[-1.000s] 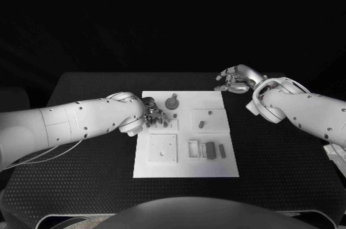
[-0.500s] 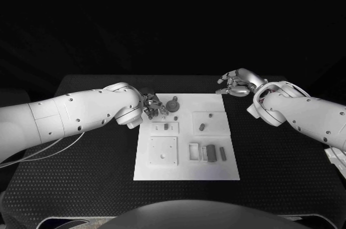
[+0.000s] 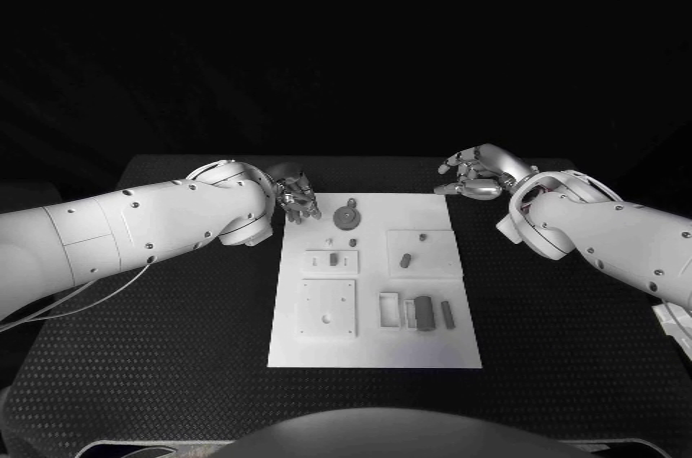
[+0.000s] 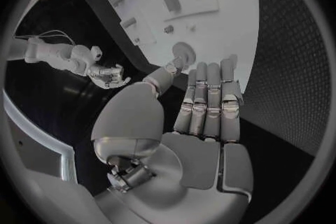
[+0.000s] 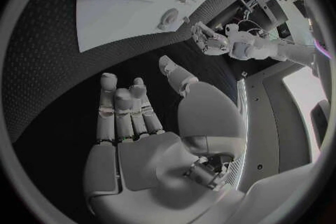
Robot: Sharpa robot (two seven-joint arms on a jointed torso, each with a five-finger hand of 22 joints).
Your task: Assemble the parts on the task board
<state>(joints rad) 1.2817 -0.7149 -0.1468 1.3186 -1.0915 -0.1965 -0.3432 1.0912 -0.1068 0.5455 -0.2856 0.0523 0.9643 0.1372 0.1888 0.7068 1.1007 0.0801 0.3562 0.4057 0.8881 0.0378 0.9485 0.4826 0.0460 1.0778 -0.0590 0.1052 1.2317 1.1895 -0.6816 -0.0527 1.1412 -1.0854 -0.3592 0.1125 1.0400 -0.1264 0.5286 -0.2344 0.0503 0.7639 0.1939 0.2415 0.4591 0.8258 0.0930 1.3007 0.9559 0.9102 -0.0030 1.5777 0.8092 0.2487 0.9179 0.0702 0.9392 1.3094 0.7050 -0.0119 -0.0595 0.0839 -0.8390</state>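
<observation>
The task board (image 3: 372, 350) lies flat in the middle of the black tabletop (image 3: 173, 318), with grey parts spread over it. Near its far edge sits a round grey part with a small tab (image 3: 348, 216). Below it a raised oblong plate carries a small dark block (image 3: 335, 259), and beside that another raised plate holds a short slanted peg (image 3: 407, 259). Nearer the robot is a larger square plate (image 3: 327, 307) with a small hole, and to its side a white open frame (image 3: 388, 310) stands just beside a dark rectangular block (image 3: 421, 312) and a slim grey bar (image 3: 447, 314).

The left hand (image 3: 296, 198) hovers at the board's far left corner, just beside the round part; in the left wrist view its fingers (image 4: 209, 101) lie straight and side by side with nothing between them and the thumb, so it is empty and not closed.

The right hand (image 3: 476, 172) hangs over the bare tabletop off the board's far right corner, apart from every part; the right wrist view shows its fingers (image 5: 125, 109) extended, thumb held aside, holding nothing
</observation>
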